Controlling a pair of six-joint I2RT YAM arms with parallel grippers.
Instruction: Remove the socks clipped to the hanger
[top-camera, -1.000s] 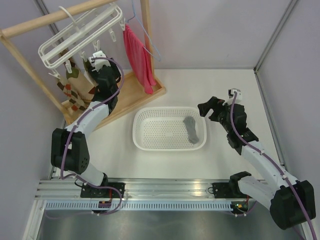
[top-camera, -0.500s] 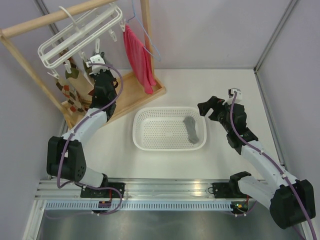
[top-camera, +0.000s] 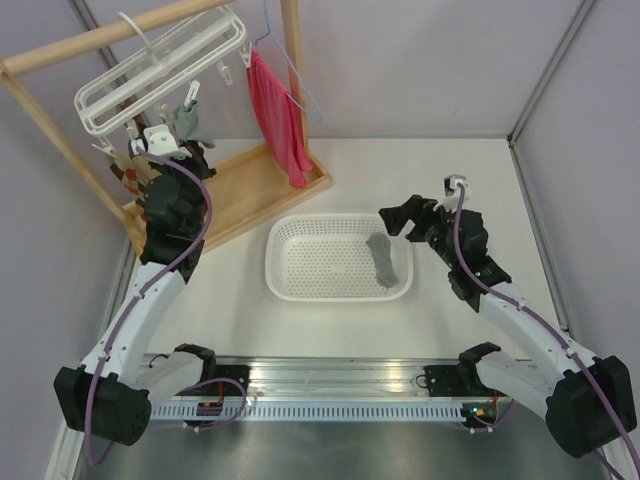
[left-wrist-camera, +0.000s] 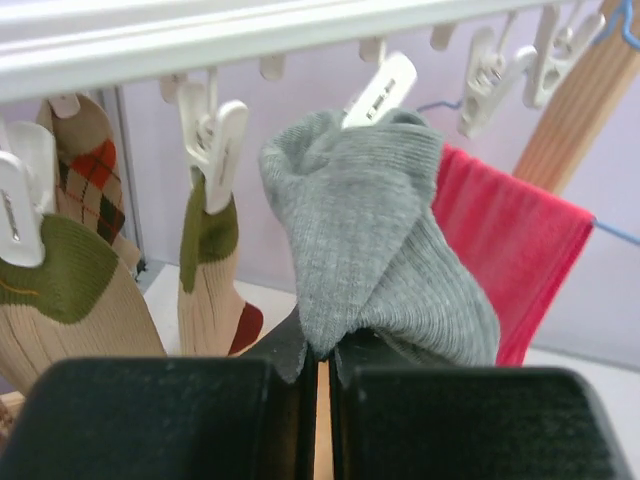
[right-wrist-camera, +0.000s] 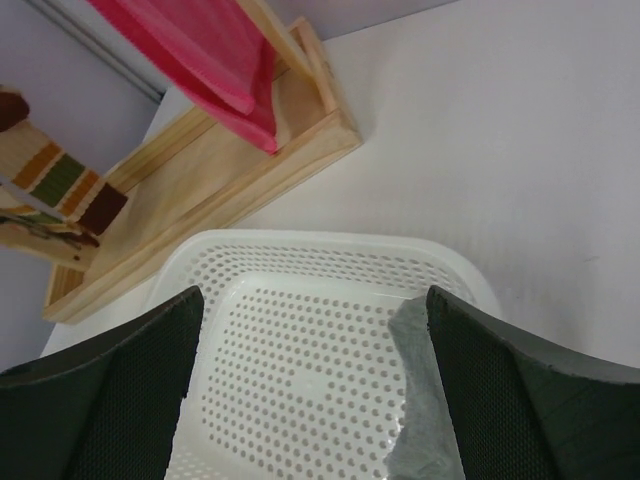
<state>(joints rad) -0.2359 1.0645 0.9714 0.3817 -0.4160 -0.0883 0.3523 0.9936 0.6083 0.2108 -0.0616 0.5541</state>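
The white hanger (top-camera: 150, 70) hangs from a wooden rail at the back left, its frame (left-wrist-camera: 250, 35) running across the top of the left wrist view. A plain grey sock (left-wrist-camera: 380, 230) hangs from one clip (left-wrist-camera: 382, 88). My left gripper (left-wrist-camera: 322, 350) is shut on its lower fold; from above, the left gripper (top-camera: 188, 140) sits just under the grey sock (top-camera: 192, 120). Argyle socks (left-wrist-camera: 70, 280) stay clipped to the left, also seen as argyle socks (top-camera: 130, 170). My right gripper (top-camera: 405, 215) is open above the basket's right end, nothing between its fingers (right-wrist-camera: 540, 400).
A white mesh basket (top-camera: 300, 290) lies mid-table with one grey sock (top-camera: 384, 258) in its right end, seen too as a grey sock (right-wrist-camera: 420, 400). A red cloth (top-camera: 275, 115) hangs on a blue wire hanger (top-camera: 295, 75). The rack's wooden base (top-camera: 250, 190) lies under them.
My left arm swung to the left and its gripper went from open to shut on the grey sock. My right gripper drifted slightly left toward the basket.
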